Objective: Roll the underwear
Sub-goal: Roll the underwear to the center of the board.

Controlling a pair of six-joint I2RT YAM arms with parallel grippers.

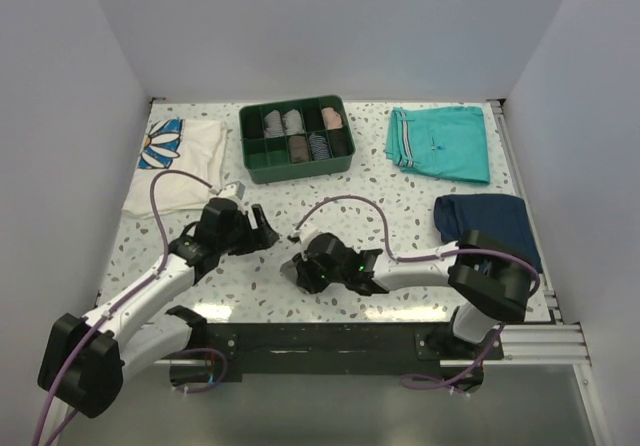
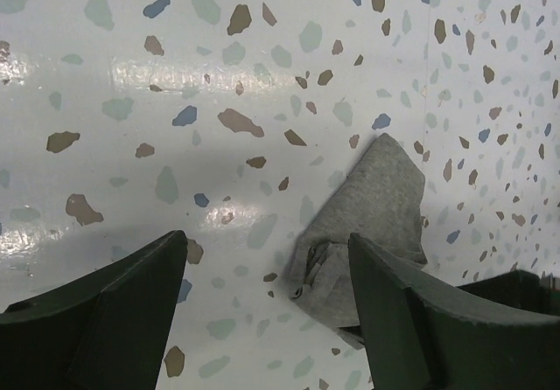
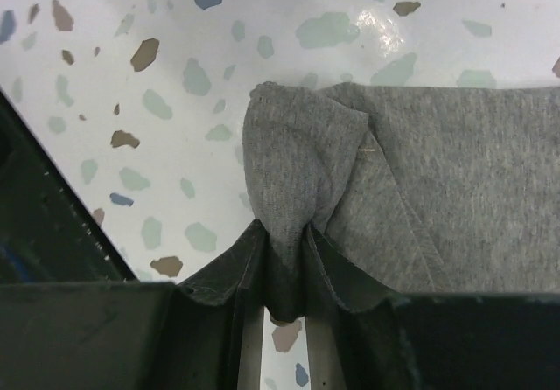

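The underwear (image 3: 437, 180) is a small grey cloth lying partly flat on the speckled table. My right gripper (image 3: 284, 263) is shut on a bunched fold at its edge, and the cloth puckers between the two pads. In the left wrist view the underwear (image 2: 372, 206) shows a crumpled corner just inside my right-hand finger (image 2: 437, 320). My left gripper (image 2: 267, 294) stands open over bare table beside that corner, with nothing between its fingers. From above, the left gripper (image 1: 262, 226) and right gripper (image 1: 298, 266) sit close together mid-table, and the cloth is mostly hidden under them.
A green divided tray (image 1: 300, 172) with several rolled garments stands at the back centre. Teal shorts (image 1: 440, 141) lie at the back right and a navy folded garment (image 1: 485, 221) at the right. A white flower-print shirt (image 1: 180, 161) lies at the back left.
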